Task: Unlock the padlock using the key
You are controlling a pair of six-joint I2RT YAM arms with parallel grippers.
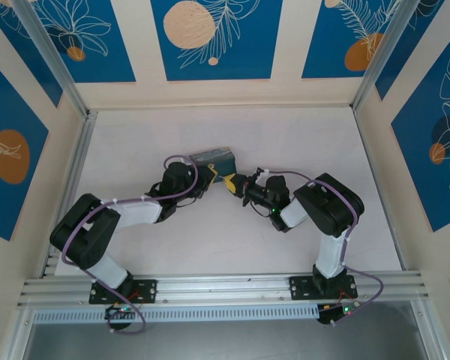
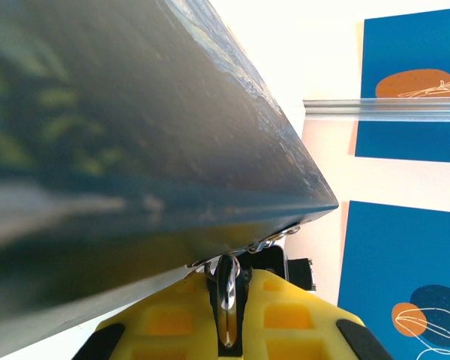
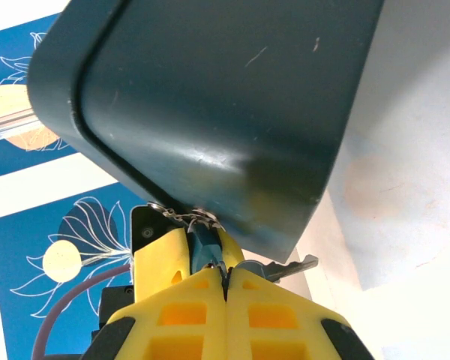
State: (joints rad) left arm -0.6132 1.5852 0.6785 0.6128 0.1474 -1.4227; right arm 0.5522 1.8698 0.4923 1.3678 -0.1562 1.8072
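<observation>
Box [image 1: 211, 157] mid-frame, both grippers at its lower-right corner. Left gripper [image 2: 227, 280] clenched on a silvery loop [image 2: 226, 304] — likely the shackle. Right gripper [image 3: 225, 279] clenched, grasp unclear; padlock [image 3: 204, 246] at its tips, key [image 3: 285, 267] just right — apparently not inserted. Next: line key up with keyhole.

dark-blue painted box [image 1: 212, 159] right there near the middle of my white tabletop [image 1: 300, 135], blue panels [image 1: 215, 37] with pale flowers and orange discs all round, aluminium rail [image 1: 225, 287] along my near edge.

Teal-blue padlock [image 3: 205, 244], grey key [image 3: 281, 268], dark-blue box [image 3: 210, 97]
</observation>
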